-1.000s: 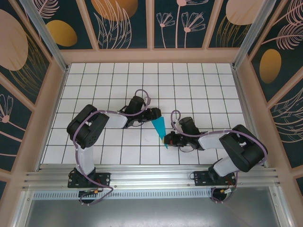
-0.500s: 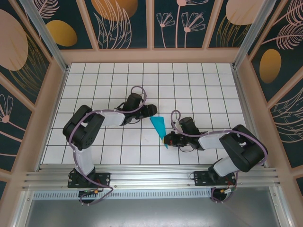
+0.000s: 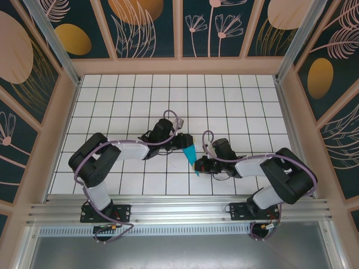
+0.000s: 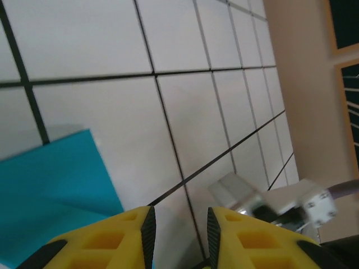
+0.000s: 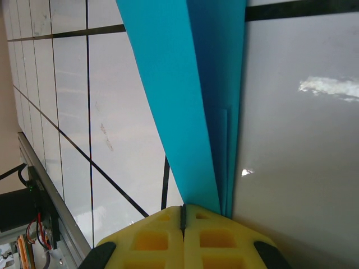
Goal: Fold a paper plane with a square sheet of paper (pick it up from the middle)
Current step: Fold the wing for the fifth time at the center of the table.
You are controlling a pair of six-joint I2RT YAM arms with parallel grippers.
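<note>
We are looking at the slim, pointed teal-blue paper plane (image 3: 190, 154) lying on the white, black-gridded bench (image 3: 241, 106) between the two arms. Its long axis is running from a wide tail on the far side to a sharp nose on the near side, slanting slightly rightward. The right gripper (image 3: 200, 166) is pressing the nose end down: in its wrist view the yellow fingers (image 5: 146, 238) are meeting with no gap, and the folded paper is fanning away from them. The left gripper (image 3: 180, 141) is hovering at the opposite, wide end, its jaws narrow but parted. In its wrist view we are seeing bare bench through the gap, with the paper's corner lying off to one side of one finger, not between the two. We are judging that the coming move is turning on that offset. The tail is sitting beside the left gripper rather than inside it, so a small sideways shift looks necessary before any closing, with the right gripper anchoring the nose.
</note>
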